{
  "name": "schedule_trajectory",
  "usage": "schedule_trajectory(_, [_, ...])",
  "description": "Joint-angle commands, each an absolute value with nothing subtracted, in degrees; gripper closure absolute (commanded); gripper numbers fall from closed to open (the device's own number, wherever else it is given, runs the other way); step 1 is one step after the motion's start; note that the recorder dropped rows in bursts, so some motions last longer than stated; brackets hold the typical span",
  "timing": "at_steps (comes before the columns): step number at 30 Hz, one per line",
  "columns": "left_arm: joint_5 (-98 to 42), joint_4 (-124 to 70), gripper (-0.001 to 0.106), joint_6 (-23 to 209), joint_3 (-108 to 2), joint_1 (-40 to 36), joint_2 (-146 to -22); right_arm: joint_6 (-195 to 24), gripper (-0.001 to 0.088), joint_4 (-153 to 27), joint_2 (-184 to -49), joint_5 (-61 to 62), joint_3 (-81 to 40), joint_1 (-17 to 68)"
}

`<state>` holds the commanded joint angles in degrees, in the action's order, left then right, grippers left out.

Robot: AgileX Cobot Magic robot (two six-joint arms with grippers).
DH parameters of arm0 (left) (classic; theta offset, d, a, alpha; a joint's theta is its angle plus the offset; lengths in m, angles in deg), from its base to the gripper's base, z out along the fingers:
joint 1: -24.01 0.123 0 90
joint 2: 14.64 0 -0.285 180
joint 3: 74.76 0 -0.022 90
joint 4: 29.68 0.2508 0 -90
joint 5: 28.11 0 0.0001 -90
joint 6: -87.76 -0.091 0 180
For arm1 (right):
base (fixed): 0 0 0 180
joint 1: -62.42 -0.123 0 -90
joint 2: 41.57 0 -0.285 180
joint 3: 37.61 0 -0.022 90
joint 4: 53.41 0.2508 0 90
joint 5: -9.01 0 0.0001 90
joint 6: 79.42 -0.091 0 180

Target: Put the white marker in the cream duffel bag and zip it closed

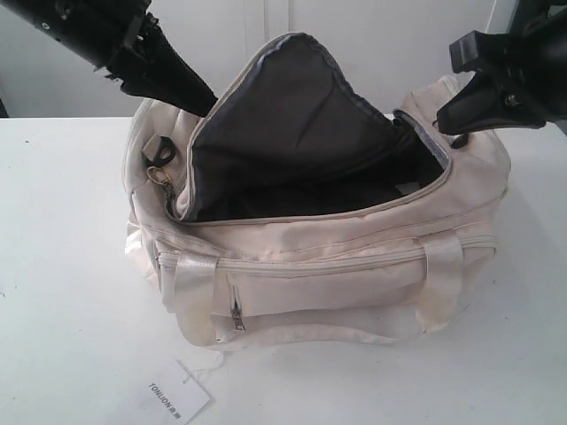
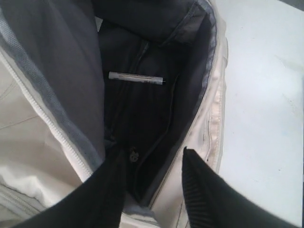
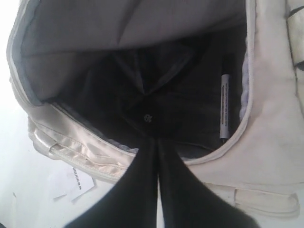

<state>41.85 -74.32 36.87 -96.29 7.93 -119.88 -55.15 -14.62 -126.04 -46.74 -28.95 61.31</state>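
The white marker (image 2: 136,78) is seen only in the two wrist views. It is laid flat on the dark grey lining at the bottom of the cream duffel bag (image 1: 354,283), near one wall. In the exterior view the inside of the bag is lost in shadow behind the raised top flap, and the marker cannot be made out there.

The left gripper (image 2: 151,153) is shown with its fingers spread apart and nothing between them, held over the left end of the open mouth. The right gripper (image 3: 155,142) is shown with its fingers pressed together on nothing, over the other end.

The top zipper is undone and the flap stands upright. A gold ring pull (image 1: 159,175) hangs at the bag's left end, which only the exterior view shows.

The bag is set on a white table (image 1: 62,266), and a paper tag (image 1: 177,394) lies just in front of it. A plain white wall is seen behind.
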Motion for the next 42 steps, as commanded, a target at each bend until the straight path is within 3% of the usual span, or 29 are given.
schedule_trajectory(8, [39.82,-65.94,0.064,46.61,-96.29,9.76,-118.2,-53.53,0.0868,-13.71,-126.04,-44.43,-29.05,58.04])
schedule_trajectory(19, [29.26,-58.41,0.096,60.58,-96.29,12.54,-120.05,-53.92,0.0868,-14.63,-128.81,-41.85,-36.61,51.37])
schedule_trajectory(26, [24.63,-46.49,0.097,78.07,-96.29,12.54,-121.67,-54.38,0.0868,-14.63,-134.5,-43.32,-45.23,46.97])
schedule_trajectory(29, [24.54,-43.87,0.088,80.13,-96.29,12.54,-121.78,-55.4,0.0868,-14.63,-137.55,-43.2,-49.37,45.21])
schedule_trajectory(33, [24.91,-44.5,0.059,80.13,-96.29,12.54,-121.78,-55.92,0.0868,-14.76,-142.56,-43.2,-55.0,42.71])
schedule_trajectory(36, [25.42,-44.59,0.044,80.29,-96.29,12.54,-121.81,-56.69,0.0868,-15.1,-146.73,-43.2,-59.31,41.24])
schedule_trajectory(42, [25.16,-44.59,0.042,82.12,-96.18,12.54,-123.67,-57.21,0.0868,-15.79,-154.42,-43.08,-68.2,38.39])
